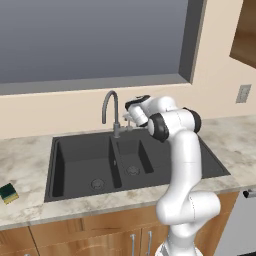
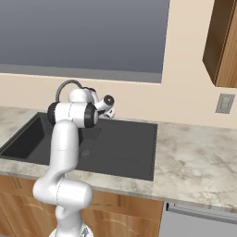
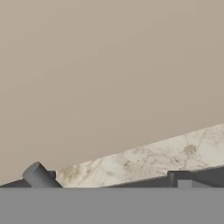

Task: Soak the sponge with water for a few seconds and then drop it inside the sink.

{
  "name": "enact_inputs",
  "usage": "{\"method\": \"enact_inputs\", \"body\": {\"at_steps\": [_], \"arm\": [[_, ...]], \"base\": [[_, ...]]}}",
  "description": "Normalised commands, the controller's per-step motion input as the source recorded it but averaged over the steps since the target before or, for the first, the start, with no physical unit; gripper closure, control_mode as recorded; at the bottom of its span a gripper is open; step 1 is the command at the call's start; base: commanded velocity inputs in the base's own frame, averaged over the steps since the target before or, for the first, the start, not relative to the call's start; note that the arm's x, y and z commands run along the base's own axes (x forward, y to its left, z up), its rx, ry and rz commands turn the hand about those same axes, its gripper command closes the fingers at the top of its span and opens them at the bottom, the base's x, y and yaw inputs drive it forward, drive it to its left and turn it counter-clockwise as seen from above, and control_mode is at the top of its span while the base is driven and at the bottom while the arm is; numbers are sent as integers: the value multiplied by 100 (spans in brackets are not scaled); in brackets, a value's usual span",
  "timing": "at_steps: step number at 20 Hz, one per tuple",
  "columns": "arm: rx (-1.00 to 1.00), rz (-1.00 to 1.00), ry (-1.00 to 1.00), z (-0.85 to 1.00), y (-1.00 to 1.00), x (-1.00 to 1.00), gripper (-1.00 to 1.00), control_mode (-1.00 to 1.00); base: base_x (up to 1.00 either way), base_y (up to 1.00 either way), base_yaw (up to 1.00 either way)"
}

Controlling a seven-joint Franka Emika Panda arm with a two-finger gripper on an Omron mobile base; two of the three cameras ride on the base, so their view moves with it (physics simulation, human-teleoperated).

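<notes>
Left base view: the sponge [image 1: 8, 193] lies flat on the marbled worktop [image 1: 30, 150] at about 8 o'clock in the picture, just beside the left rim of the sink [image 1: 82, 170] and apart from it, yellow body with the dark green layer on its far side. The sink is dark, with a larger basin on the left and a smaller one on the right, each with a round drain, and a flat drainboard further right. The grey gooseneck faucet [image 1: 111, 111] stands at the back rim between the two basins, at roughly 12 o'clock from the divider. The arm rises from 5 o'clock, bends at the elbow above the drainboard, and reaches back toward the wall; the end effector [image 1: 128, 120] sits at the faucet base, just to its right, well apart from the sponge. Its fingers are small and partly hidden by the wrist, so I cannot tell how far open they are or whether they touch the faucet. Right base view: the end effector [image 2: 109, 112] points at the back wall above the sink's rear edge [image 2: 134, 121], faucet arc [image 2: 68, 85] behind the arm. Hand view: beige wall, a strip of worktop [image 3: 148, 159], and a grey cylindrical piece [image 3: 38, 177] at 7 o'clock.
</notes>
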Motion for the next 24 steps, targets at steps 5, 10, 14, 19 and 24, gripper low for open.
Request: {"method": "enact_inputs", "body": {"at_steps": [5, 10, 14, 19, 24], "arm": [[0, -3, 5, -5, -61, 0, -100, -100], [0, -2, 3, -7, -61, 0, -100, -100], [0, -3, 4, -12, -59, 0, -100, -100], [-1, -2, 5, -25, -61, 0, -100, -100], [-1, -2, 4, -36, -60, 0, -100, -100]], "base": [[0, 0, 0], [0, 0, 0], [0, 0, 0], [0, 0, 0], [0, 0, 0]]}}
